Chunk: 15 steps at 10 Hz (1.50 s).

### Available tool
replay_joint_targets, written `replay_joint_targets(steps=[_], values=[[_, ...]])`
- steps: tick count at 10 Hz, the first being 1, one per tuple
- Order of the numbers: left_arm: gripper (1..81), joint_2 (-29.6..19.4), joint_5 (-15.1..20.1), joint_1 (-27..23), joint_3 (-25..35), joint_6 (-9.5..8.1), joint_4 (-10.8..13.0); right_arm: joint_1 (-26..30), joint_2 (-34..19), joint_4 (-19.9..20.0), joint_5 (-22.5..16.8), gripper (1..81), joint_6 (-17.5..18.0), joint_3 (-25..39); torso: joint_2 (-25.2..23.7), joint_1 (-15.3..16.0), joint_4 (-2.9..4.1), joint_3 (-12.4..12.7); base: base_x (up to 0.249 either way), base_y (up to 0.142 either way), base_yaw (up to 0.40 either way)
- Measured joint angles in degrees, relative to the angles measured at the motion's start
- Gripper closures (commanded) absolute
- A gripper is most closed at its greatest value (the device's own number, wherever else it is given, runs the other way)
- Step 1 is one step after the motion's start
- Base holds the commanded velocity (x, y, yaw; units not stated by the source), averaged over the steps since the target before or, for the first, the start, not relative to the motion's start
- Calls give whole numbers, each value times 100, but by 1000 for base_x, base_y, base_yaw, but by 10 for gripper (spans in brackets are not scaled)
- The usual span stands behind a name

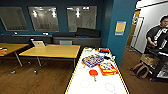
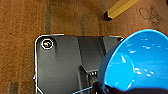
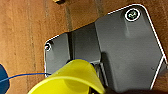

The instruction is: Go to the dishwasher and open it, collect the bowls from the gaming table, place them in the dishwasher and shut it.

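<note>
With a blue bowl (image 2: 135,62) riding at the left wrist and a yellow one (image 3: 72,80) at the right, both over wooden floor (image 2: 22,30), the robot seems to be at the carrying step; how its fingers grip either I cannot tell. Next it needs the dishwasher found and approached. On the white worktop (image 1: 75,87) lie two game boxes (image 1: 93,60) mid-length, a red paddle (image 1: 93,73) nearer its near end. One person (image 1: 157,35) stands off right.

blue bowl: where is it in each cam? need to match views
Head view: not in it.
Left wrist view: blue bowl, large, beside the robot's dark plate.
Right wrist view: blue sliver at the frame edge, probably it.
Shared landmark: brown wood floor.
</note>
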Motion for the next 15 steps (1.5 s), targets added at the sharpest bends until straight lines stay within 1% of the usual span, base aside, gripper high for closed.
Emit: replay_joint_targets(steps=[3,6,8,10,12,15], values=[[811,190,-28,-30,-133,39,2,24,121,-22,35,811,0,-82,0,0,0,0,-147,0,0],[811,418,-30,88,-614,63,5,22,230,-85,37,811,2,-243,-2,0,0,2,-150,0,0],[811,619,-39,101,-913,166,5,24,289,-160,35,811,0,-278,-2,0,0,2,-151,0,0],[811,755,-57,166,-962,199,5,-4,333,-256,33,811,2,-280,-2,0,0,2,-151,0,0],[811,763,-39,193,-996,295,5,-55,335,-319,33,811,0,-319,-2,0,0,2,-150,0,0],[811,874,-48,193,-1185,297,6,-99,357,-344,33,811,0,-336,-2,0,0,2,-152,0,0]])
